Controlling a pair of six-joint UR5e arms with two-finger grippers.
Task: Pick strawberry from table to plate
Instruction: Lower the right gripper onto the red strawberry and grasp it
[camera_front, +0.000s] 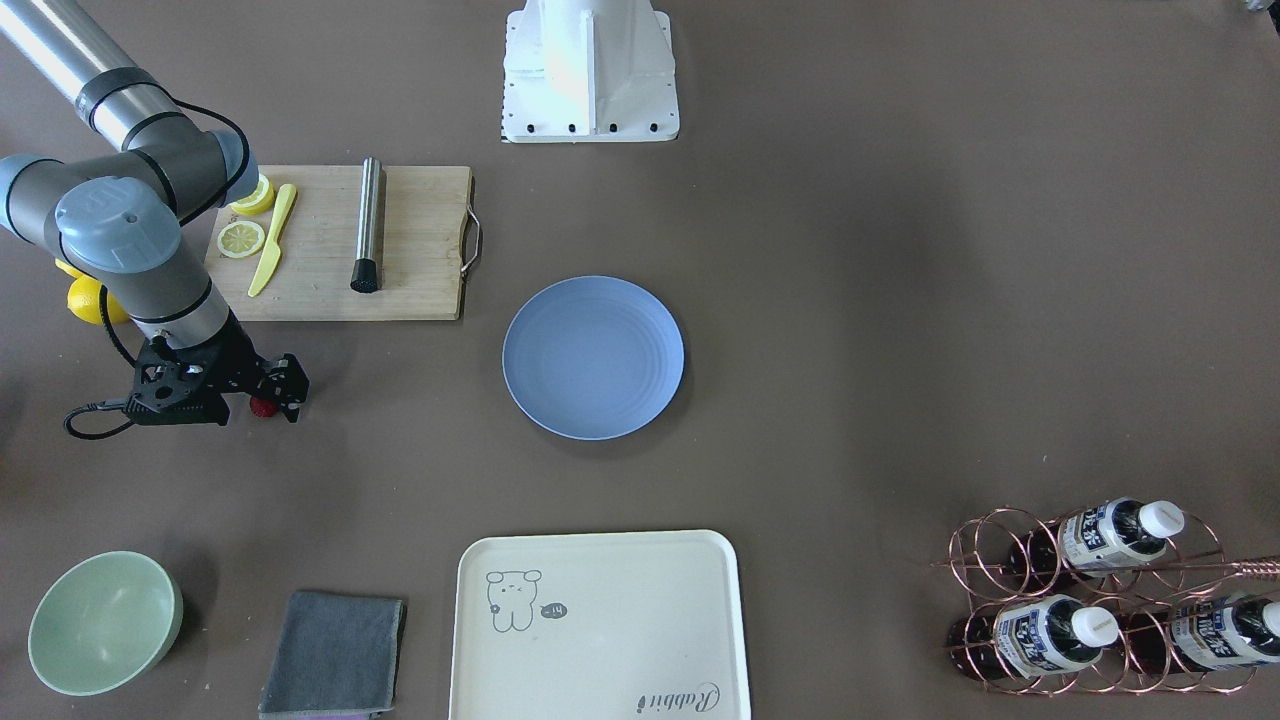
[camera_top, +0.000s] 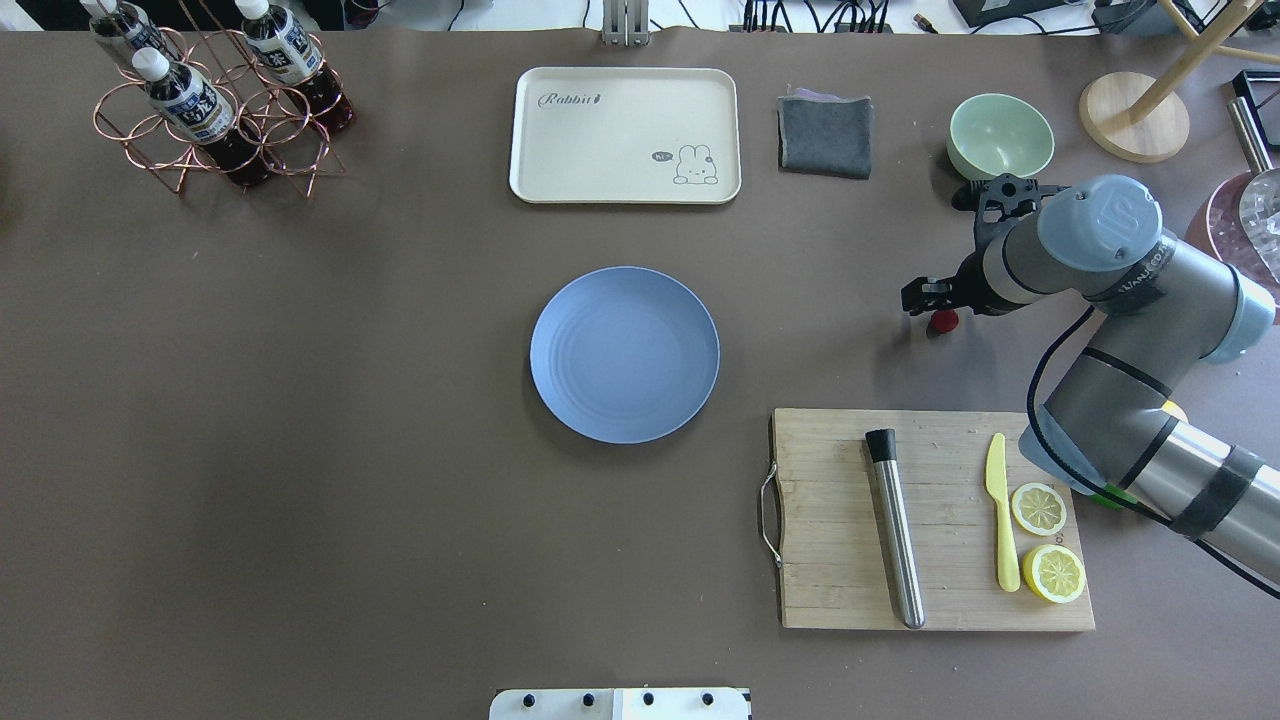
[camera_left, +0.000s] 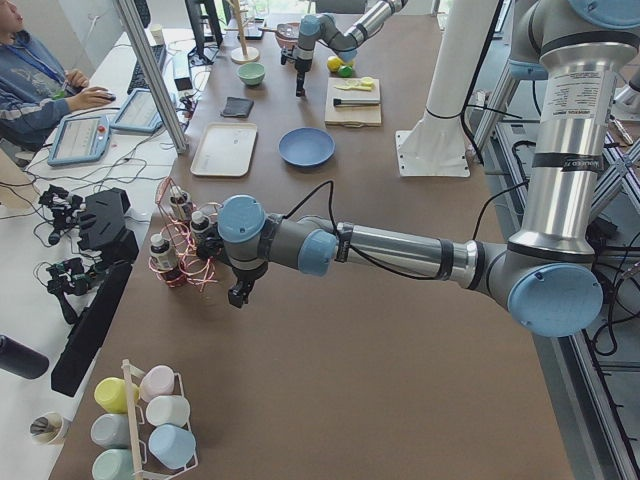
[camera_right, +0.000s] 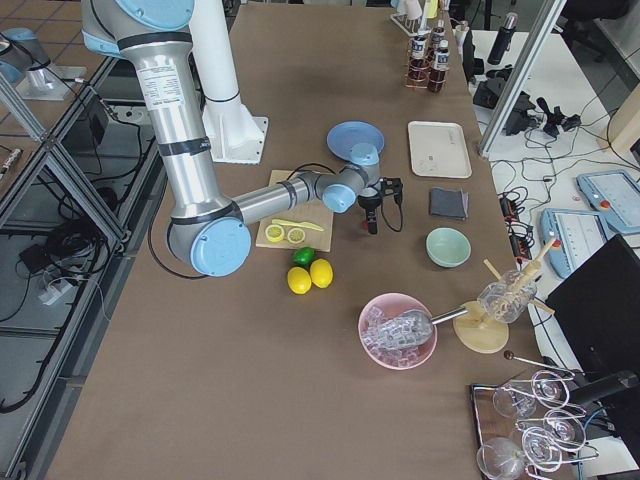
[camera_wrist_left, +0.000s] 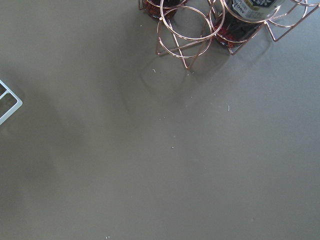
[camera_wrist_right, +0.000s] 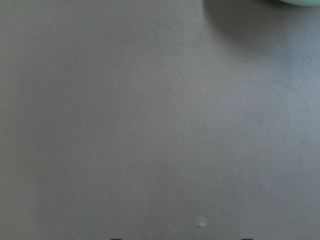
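Observation:
The strawberry (camera_front: 264, 407) (camera_top: 941, 321) is a small dark-red berry lying on the brown table (camera_front: 850, 300). My right gripper (camera_front: 285, 395) (camera_top: 925, 305) points down right over the berry. Its jaws look open, and the berry sits at the fingertips, partly covered by them. The right wrist view shows only bare table and a sliver of the green bowl. The light-blue plate (camera_front: 593, 357) (camera_top: 624, 354) lies empty mid-table, well apart from the berry. My left gripper (camera_left: 236, 294) hovers near the bottle rack. It shows only in the exterior left view, so I cannot tell its state.
A wooden cutting board (camera_top: 940, 520) holds a steel muddler, a yellow knife and lemon slices. A cream tray (camera_top: 625, 135), a grey cloth (camera_top: 825, 135) and a pale-green bowl (camera_top: 1000, 135) lie on the far side. A copper rack with bottles (camera_top: 215, 110) stands at the far left.

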